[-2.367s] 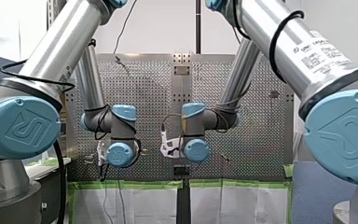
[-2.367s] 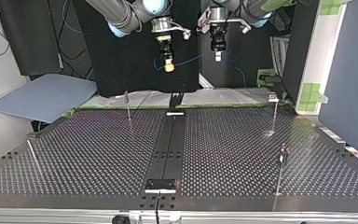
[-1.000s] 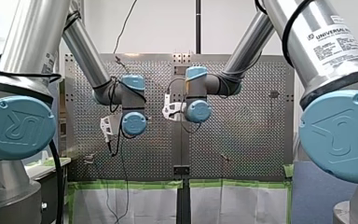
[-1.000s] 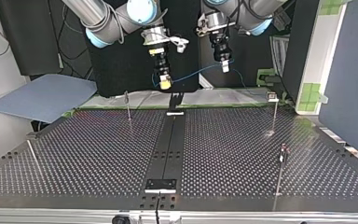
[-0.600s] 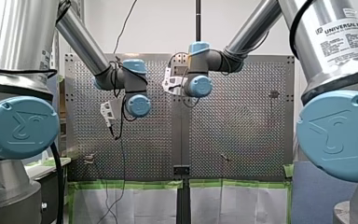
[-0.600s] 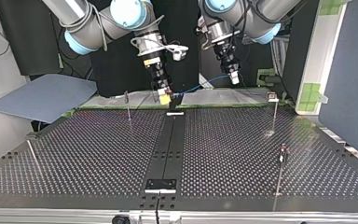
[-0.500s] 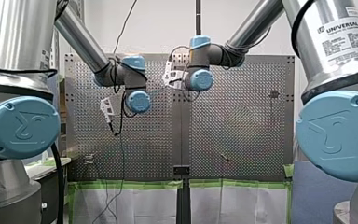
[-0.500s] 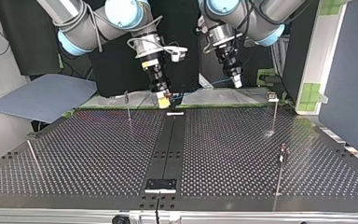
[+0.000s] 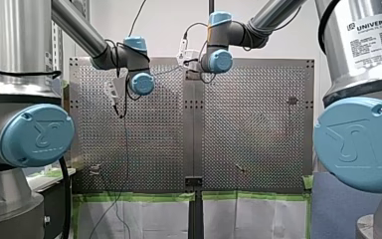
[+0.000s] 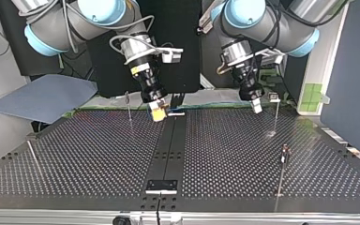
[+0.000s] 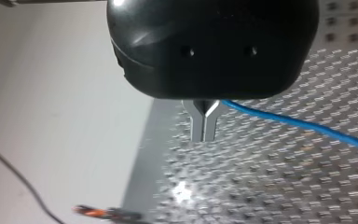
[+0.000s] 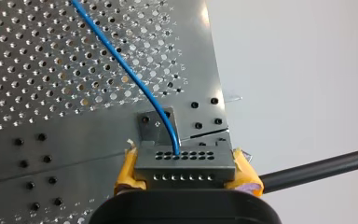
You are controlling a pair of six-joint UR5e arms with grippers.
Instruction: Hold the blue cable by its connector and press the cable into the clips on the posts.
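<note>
Bright, even room light — a white glare spot blooms on the perforated table (image 11: 182, 192), shadows soft and faint.

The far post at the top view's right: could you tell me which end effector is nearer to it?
Left. My left end effector hangs just beside the post; my right end effector is well toward the view's left.

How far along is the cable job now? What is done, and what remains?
Done: my right gripper holds the connector, and my left gripper is shut on the blue cable. In hand: both hold it over the table. Left: no post has cable in its clip yet.
</note>
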